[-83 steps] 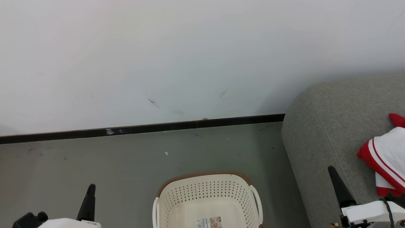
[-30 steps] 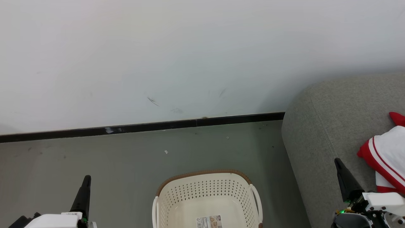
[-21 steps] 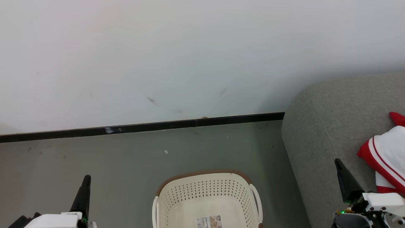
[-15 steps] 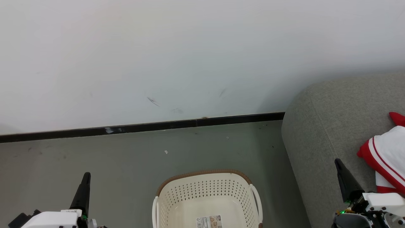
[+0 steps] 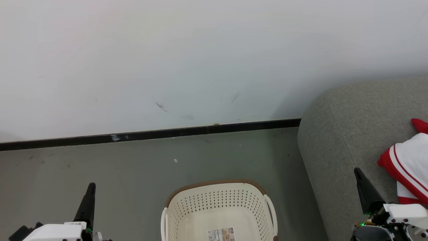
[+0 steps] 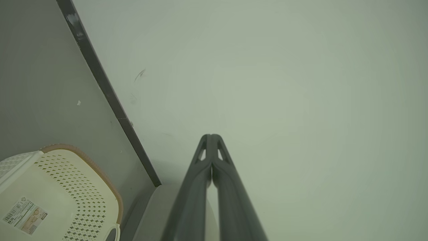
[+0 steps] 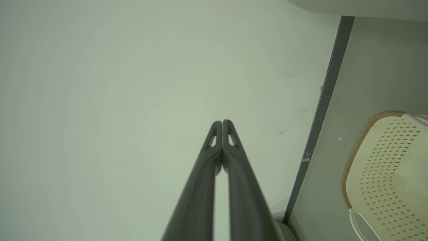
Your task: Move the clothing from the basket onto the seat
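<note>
While your arms have barely stirred this past second, the left pincer and right pincer stay pressed shut, empty; the basket looks bare, the clothing lies on the seat. Your task looks done.

Bright, even light, soft shadows; wrist views greenish w/ curved edges, all sharp.

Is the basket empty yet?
Empty as far as shown: the basket is bare inside but for a sticker; its near end is cut off. Clothing lies on the seat.
</note>
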You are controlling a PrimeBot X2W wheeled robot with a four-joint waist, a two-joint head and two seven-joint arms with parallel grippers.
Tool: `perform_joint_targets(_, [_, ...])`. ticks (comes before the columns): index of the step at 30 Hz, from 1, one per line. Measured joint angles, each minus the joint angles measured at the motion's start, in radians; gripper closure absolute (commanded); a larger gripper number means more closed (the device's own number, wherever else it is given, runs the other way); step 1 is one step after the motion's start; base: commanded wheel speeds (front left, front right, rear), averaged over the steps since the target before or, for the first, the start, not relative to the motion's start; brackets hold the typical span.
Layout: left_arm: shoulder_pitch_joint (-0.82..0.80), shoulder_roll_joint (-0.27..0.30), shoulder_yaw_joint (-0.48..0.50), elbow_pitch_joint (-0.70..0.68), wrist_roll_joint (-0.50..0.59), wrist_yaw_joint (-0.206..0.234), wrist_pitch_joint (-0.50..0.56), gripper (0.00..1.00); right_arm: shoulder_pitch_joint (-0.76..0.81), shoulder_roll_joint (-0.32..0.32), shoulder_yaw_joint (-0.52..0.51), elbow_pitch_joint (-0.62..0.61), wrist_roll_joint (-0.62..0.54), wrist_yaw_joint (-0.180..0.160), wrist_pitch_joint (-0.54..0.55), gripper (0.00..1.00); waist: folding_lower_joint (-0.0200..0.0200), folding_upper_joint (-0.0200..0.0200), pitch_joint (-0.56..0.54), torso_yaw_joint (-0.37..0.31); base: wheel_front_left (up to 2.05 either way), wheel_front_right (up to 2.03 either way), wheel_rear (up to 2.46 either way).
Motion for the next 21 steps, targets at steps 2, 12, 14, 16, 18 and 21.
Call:
perform_joint_targets(2, [0.000, 0.000, 0.000, 0.001, 0.000, 0.000, 0.000, 1.00, 0.000, 0.000, 0.000, 0.000, 0.000, 0.000, 0.000, 1.00, 0.0000, 0.0000, 0.000, 0.000, 0.00, 0.00, 0.00])
perform_joint_targets(12, [0.000, 0.000, 0.000, 0.005, 0.000, 0.000, 0.000, 1.00, 0.000, 0.000, -0.004, 0.001, 0.000, 0.000, 0.000, 1.00, 0.0000, 0.0000, 0.000, 0.000, 0.00, 0.00, 0.00])
perform_joint_targets(14, [0.000, 0.000, 0.001, 0.006, 0.000, 0.000, 0.000, 1.00, 0.000, 0.000, -0.004, 0.001, 0.000, 0.000, 0.000, 1.00, 0.0000, 0.0000, 0.000, 0.000, 0.00, 0.00, 0.00])
perform_joint_targets(16, [0.000, 0.000, 0.001, 0.006, 0.000, 0.000, 0.000, 1.00, 0.000, 0.000, -0.005, 0.001, 0.000, 0.000, 0.000, 1.00, 0.0000, 0.0000, 0.000, 0.000, 0.00, 0.00, 0.00])
perform_joint_targets(18, [0.000, 0.000, 0.001, 0.007, 0.000, 0.000, 0.000, 1.00, 0.000, 0.000, -0.006, 0.001, 0.000, 0.000, 0.000, 1.00, 0.0000, 0.0000, 0.000, 0.000, 0.00, 0.00, 0.00])
perform_joint_targets(21, [0.000, 0.000, 0.001, 0.008, 0.000, -0.001, 0.000, 1.00, 0.000, 0.000, -0.007, 0.001, 0.000, 0.000, 0.000, 1.00, 0.0000, 0.0000, 0.000, 0.000, 0.00, 0.00, 0.00])
